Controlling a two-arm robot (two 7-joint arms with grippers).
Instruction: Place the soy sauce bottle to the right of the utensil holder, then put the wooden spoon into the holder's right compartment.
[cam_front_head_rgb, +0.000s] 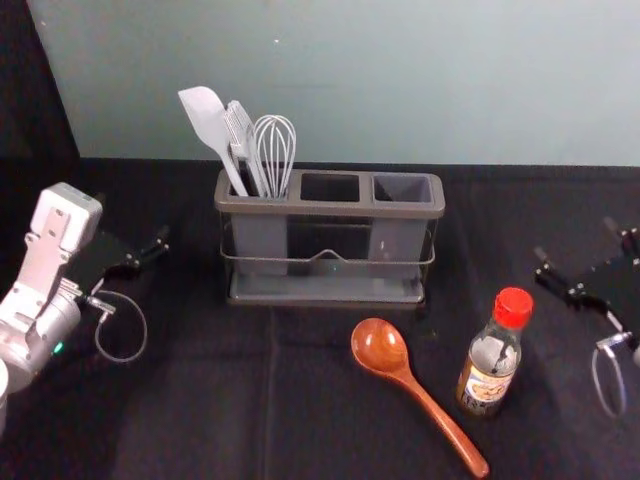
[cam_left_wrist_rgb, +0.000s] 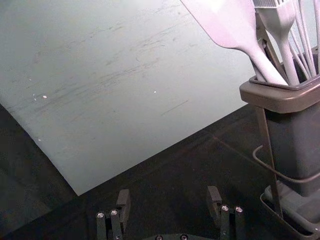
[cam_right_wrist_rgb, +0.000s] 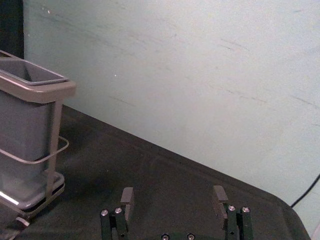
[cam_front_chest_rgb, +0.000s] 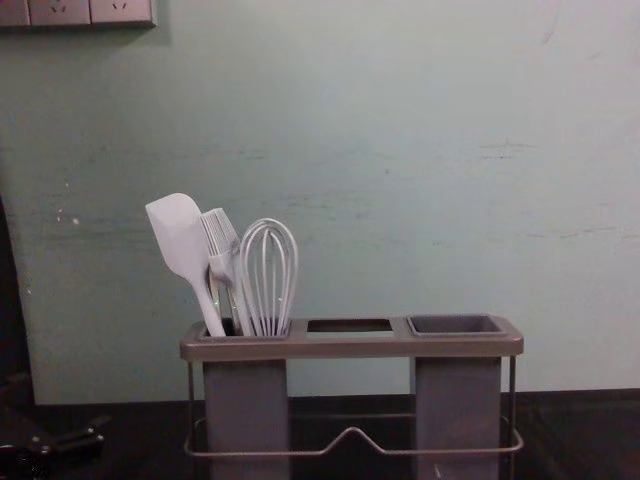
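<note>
Black cloth (cam_front_head_rgb: 190, 400) meets a scuffed grey-green wall (cam_front_head_rgb: 400, 80), left tool (cam_front_head_rgb: 132, 217) and right tool (cam_front_head_rgb: 574, 240) spread either side of the holder (cam_front_head_rgb: 330, 209).

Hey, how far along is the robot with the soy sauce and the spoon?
Nothing looks finished. The soy sauce bottle stands forward of the utensil holder, off its right front corner, so it probably needs moving. The left gripper and right gripper are open, holding nothing. The wooden spoon lies on the table; the right compartment awaits it.
</note>
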